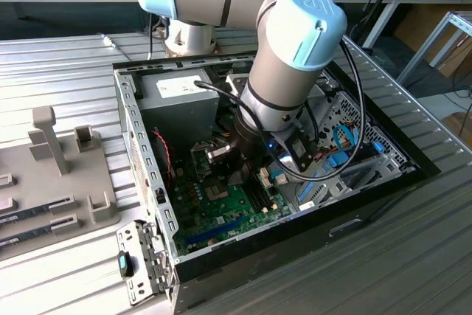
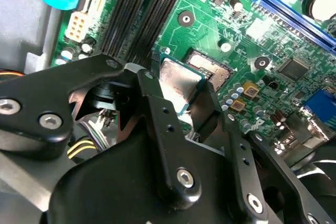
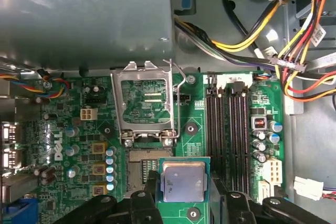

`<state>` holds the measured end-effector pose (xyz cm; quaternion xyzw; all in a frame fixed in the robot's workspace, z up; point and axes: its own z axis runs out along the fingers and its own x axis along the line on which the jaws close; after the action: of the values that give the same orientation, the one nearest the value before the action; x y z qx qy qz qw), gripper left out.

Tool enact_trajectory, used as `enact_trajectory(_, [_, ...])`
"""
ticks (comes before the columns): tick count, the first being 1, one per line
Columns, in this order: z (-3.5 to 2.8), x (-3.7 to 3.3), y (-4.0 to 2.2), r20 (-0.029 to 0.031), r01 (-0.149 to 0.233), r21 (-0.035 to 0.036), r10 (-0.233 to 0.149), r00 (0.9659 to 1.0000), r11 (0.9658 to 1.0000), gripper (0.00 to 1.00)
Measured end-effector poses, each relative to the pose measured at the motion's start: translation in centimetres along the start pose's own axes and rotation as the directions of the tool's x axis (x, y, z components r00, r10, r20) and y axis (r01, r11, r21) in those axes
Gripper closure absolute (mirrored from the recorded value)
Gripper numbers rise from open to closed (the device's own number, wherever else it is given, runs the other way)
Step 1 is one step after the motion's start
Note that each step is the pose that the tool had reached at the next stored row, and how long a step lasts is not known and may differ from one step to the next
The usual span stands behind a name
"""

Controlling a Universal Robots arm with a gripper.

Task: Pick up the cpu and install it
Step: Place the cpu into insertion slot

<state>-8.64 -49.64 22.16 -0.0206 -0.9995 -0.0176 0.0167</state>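
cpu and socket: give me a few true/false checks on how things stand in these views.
1. The cpu sits between the fingers of the tool, metal top facing the first wrist view. True.
2. The socket frame is clamped shut. False: it is swung open, and the motherboard shows through its window.
3. The memory slots are filled with modules. False: they are empty.
4. The computer case lies on its side with its panel off. True.
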Motion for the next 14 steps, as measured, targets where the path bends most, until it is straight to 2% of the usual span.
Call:
enact_trajectory(2, [0.17, 0.82, -0.04, 0.0003, 0.000, 0.0007, 0.000, 1.0000, 1.0000, 0.53])
enact_trajectory(3, [0.20, 1.00, -0.03, 0.0007, 0.000, 0.0033, 0.000, 1.0000, 1.0000, 0.53])
enact_trajectory(4, [0.22, 1.22, 0.04, 0.0012, 0.000, 0.0102, 0.000, 1.0000, 0.9999, 0.53])
enact_trajectory(6, [0.26, 1.52, 0.21, 0.0032, -0.001, 0.0338, 0.000, 1.0000, 0.9994, 0.53])
enact_trajectory(7, [0.27, 1.65, 0.28, 0.0043, 0.000, 0.0651, 0.000, 1.0000, 0.9979, 0.53])
enact_trajectory(8, [0.27, 1.69, 0.32, 0.0053, 0.000, 0.0869, -0.001, 1.0000, 0.9962, 0.53])
enact_trajectory(9, [0.28, 1.71, 0.36, 0.0061, 0.001, 0.1035, -0.001, 1.0000, 0.9946, 0.53])
enact_trajectory(10, [0.30, 1.77, 0.50, 0.0068, 0.001, 0.1254, -0.002, 1.0000, 0.9921, 0.53])
enact_trajectory(11, [0.32, 1.82, 0.64, 0.0072, 0.001, 0.1388, -0.002, 1.0000, 0.9903, 0.53])
enact_trajectory(12, [0.40, 2.00, 1.05, 0.0079, 0.002, 0.1540, -0.003, 1.0000, 0.9881, 0.53])
enact_trajectory(13, [0.48, 2.15, 1.48, 0.0080, 0.004, 0.1609, -0.005, 1.0000, 0.9870, 0.53])
enact_trajectory(14, [0.56, 2.23, 1.72, 0.0081, 0.006, 0.1635, -0.007, 0.9999, 0.9865, 0.53])
